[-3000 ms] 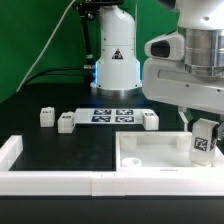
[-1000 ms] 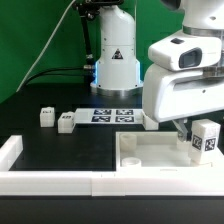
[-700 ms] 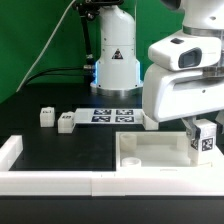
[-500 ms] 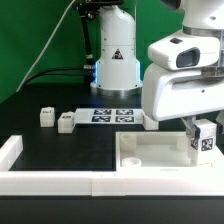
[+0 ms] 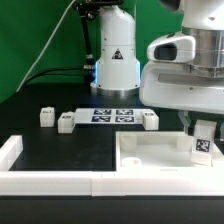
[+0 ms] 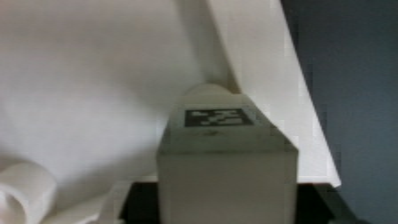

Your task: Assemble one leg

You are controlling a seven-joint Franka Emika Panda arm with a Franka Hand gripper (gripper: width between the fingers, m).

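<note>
The fingers point(image 5: 190, 122) clench the leg point(image 5: 203, 147), tag outward, above the white tray-like piece point(image 5: 150, 150) at the exterior view's right. The table point(image 5: 60, 150) is black and the backdrop point(image 5: 40, 30) green; a warning triangle point(image 5: 115, 57) marks the robot base.

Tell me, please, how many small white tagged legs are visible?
4 small white plastic legs: two at the exterior view's left, one beside the marker board, one in the gripper.

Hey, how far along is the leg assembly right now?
Done: a small white stubby plastic leg is picked up, held in the gripper. In hand: screwing it in at a corner of the large white tray-like piece; seating unclear. Left: letting go. Three spare legs lie on the black table.
</note>
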